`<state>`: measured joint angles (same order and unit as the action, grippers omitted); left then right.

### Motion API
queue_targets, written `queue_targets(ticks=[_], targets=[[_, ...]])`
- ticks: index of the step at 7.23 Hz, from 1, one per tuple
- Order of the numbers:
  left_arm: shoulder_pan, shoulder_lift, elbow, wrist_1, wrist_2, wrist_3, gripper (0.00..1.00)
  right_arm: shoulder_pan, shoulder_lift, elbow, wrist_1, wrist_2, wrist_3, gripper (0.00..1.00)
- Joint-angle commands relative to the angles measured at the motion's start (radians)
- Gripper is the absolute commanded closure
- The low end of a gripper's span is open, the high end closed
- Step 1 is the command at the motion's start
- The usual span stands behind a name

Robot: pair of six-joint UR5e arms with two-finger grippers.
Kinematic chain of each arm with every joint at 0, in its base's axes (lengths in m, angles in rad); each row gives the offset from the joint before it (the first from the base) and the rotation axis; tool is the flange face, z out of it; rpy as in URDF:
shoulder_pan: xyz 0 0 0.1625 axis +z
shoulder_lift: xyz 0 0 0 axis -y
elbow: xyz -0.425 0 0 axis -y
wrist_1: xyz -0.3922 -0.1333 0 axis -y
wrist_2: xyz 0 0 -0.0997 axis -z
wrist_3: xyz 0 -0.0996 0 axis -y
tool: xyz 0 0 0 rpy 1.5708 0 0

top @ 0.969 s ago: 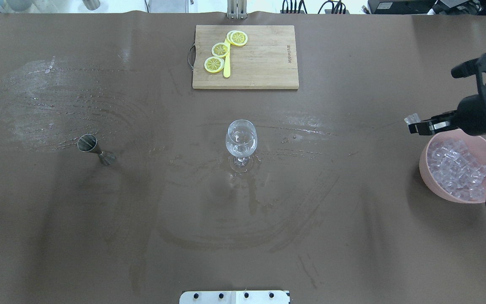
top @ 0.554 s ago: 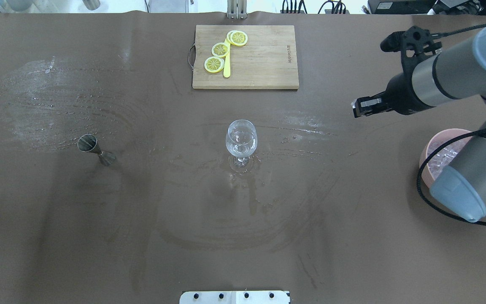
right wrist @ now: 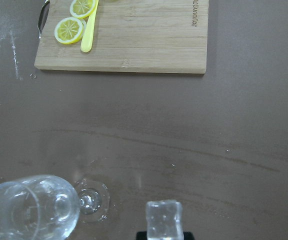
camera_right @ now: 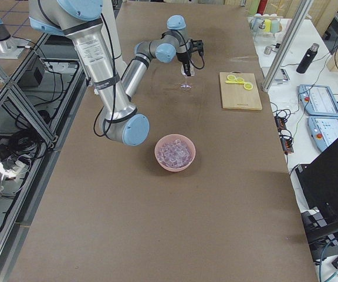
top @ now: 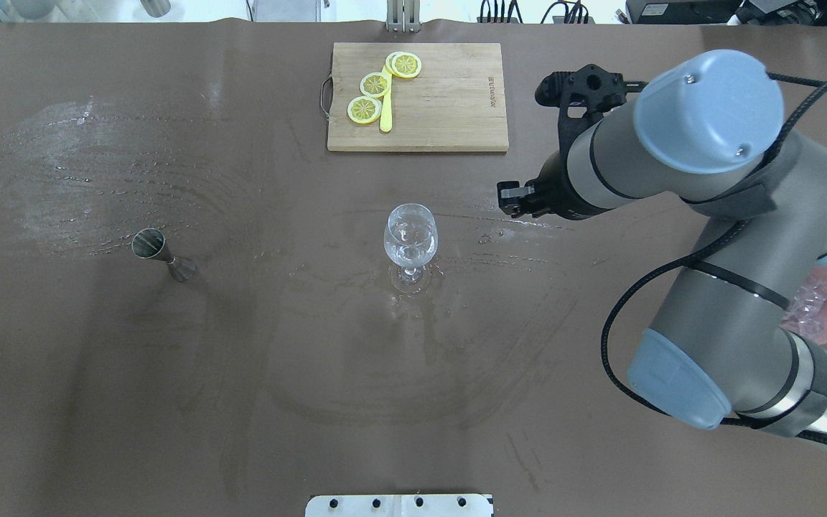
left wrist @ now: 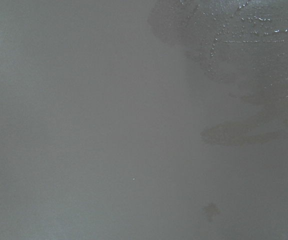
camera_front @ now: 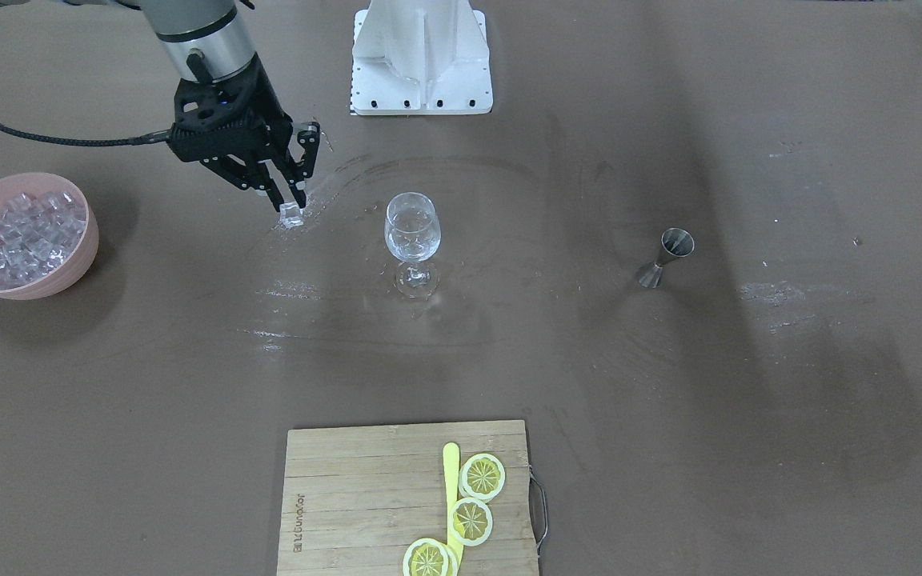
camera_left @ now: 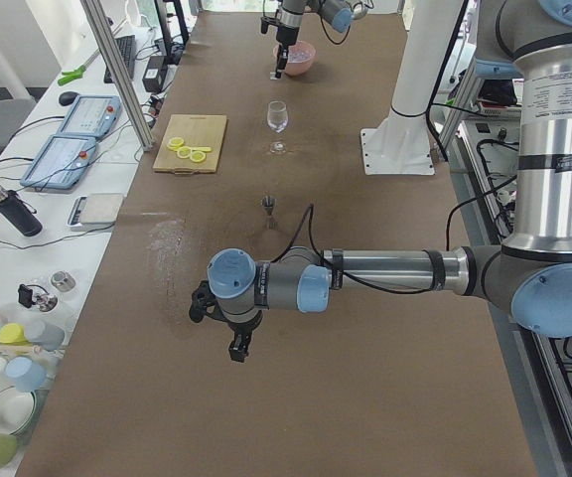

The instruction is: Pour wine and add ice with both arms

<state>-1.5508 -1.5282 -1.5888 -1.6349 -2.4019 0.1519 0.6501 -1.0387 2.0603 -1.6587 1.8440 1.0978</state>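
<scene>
Here the right arm [top: 708, 187] reaches out over the table [top: 169, 402], and its right gripper [camera_front: 291, 202] pinches a single clear ice cube [camera_front: 291, 215] between its black fingertips. The cube hangs near the wine glass [camera_front: 411, 232], off to one side of it and not over its mouth; the wrist view shows the glass low on the left and the cube at the bottom edge. The rest of the ice [camera_front: 25, 232] lies heaped in a pink bowl [camera_front: 69, 272], well apart from the glass on the robot's right. A small metal measuring cup [camera_front: 667, 254] stands upright on the other side of the glass. Beyond the glass sits a wooden cutting board [top: 449, 100] with lemon slices [top: 376, 84] on it. The left arm [camera_left: 385, 270] stretches low over bare table, far from all this, and whether its left gripper [camera_left: 238, 350] is spread or pressed together I cannot tell.
</scene>
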Motion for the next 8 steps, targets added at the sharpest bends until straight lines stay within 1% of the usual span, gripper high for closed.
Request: queue_targets(ticks=[1,2,3,4,5,6,7,8], targets=[[0.0,0.0,0.001,0.001,0.0,0.0,0.01,-0.064,0.107,-0.041,-0.053,-0.057,0.086,1.0],[0.0,0.002,0.001,0.003,0.0,0.0,0.01,-0.091,0.146,-0.072,-0.056,-0.081,0.106,1.0],[0.0,0.009,0.001,0.003,-0.002,0.0,0.01,-0.107,0.184,-0.083,-0.103,-0.083,0.119,1.0],[0.0,0.013,0.0,0.001,-0.002,0.0,0.01,-0.13,0.23,-0.083,-0.175,-0.106,0.134,1.0],[0.0,0.013,0.001,0.001,-0.002,0.0,0.01,-0.148,0.242,-0.085,-0.191,-0.126,0.139,1.0],[0.0,0.014,0.001,0.001,-0.002,0.0,0.01,-0.152,0.268,-0.113,-0.193,-0.132,0.139,1.0],[0.0,0.022,-0.002,0.0,-0.002,0.0,0.01,-0.152,0.314,-0.17,-0.193,-0.132,0.139,1.0],[0.0,0.022,-0.002,0.0,-0.002,0.0,0.01,-0.152,0.327,-0.189,-0.193,-0.134,0.139,1.0]])
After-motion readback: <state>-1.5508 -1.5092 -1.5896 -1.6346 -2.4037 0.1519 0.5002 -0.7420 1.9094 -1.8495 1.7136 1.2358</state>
